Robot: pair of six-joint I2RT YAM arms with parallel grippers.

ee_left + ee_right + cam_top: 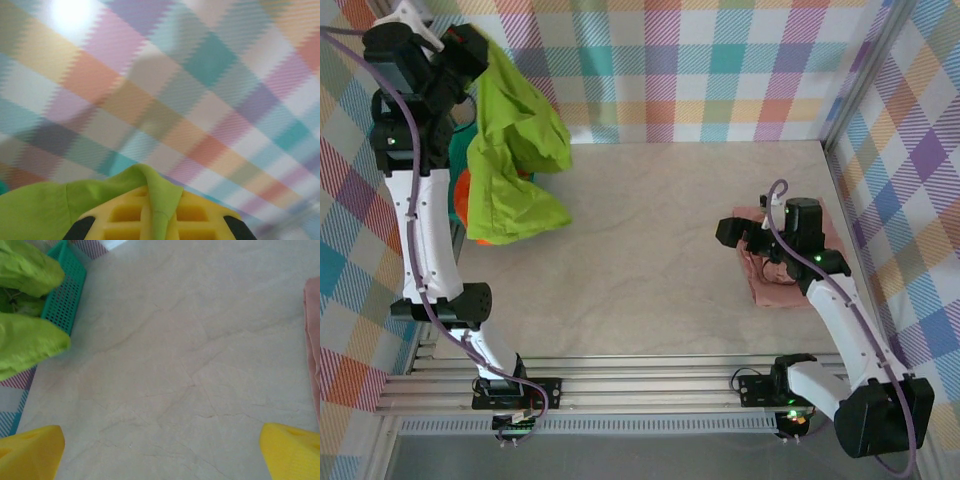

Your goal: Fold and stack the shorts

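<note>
Top external view: left jaws, pressed together on the lime green shorts, hold them hanging lengthwise over the desk's far-left corner, well apart from the right jaws, spread wide just beside the pink shorts; orange shorts mostly hidden behind the green cloth.

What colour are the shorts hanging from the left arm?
Lime green shorts; the top view shows them best.

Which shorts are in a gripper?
The lime green shorts, pinched in the shut left gripper. The pink shorts lie on the table; the orange shorts are mostly hidden behind the green ones.
</note>
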